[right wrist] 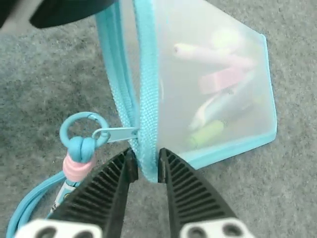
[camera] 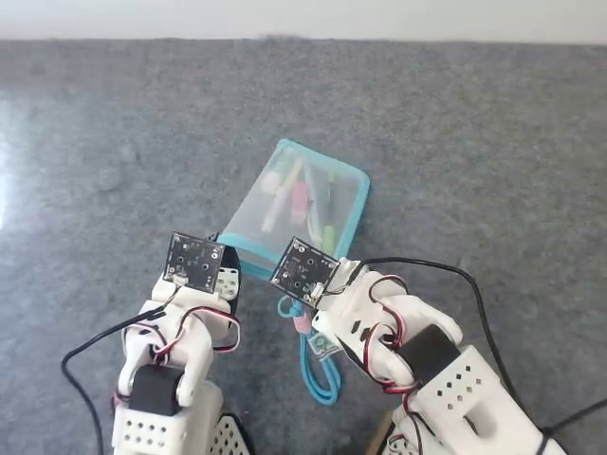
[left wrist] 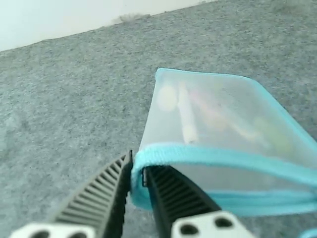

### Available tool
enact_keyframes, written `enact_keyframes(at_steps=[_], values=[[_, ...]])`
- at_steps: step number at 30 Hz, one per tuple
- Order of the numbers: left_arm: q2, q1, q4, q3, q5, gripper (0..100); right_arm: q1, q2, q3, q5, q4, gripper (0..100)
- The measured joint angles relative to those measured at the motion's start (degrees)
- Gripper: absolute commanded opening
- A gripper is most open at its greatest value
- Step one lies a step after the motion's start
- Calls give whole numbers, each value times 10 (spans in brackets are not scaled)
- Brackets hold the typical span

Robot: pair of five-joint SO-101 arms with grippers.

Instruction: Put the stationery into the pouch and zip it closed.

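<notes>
Stationery [camera: 300, 201] is sitting inside the translucent pouch [camera: 251, 216], centre frame on the counter [camera: 474, 142]. The left pincer [left wrist: 137, 172] and right pincer [right wrist: 145, 167] are each clenching its zipper edge. Zipping seems pending, calling next for catching the zipper pull [right wrist: 118, 134].

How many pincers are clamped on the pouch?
2. The left pincer grips the pouch at one end of its teal zipper edge; the right pincer grips the other end, beside the zipper pull.
</notes>
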Motion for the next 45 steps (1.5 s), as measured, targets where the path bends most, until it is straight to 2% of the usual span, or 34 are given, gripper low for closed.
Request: enact_keyframes(at_steps=[4,12,16,19,22,30,38,45], values=[[0,-5,4,-27,2,192,0,0,-4,0,0,7],[0,-5,45,-87,3,194,35,0,-33,-2,0,7],[0,-43,45,-106,3,205,40,0,-43,-2,0,7],[0,-76,46,-129,12,277,41,9,-50,-4,0,7],[0,-85,60,-143,24,303,51,54,-87,-7,0,7],[0,-88,78,-151,25,266,102,244,-295,-81,-3,7],[0,22,78,-114,4,269,103,326,-381,-108,19,7],[0,65,45,-71,1,269,54,322,-382,-108,81,7]])
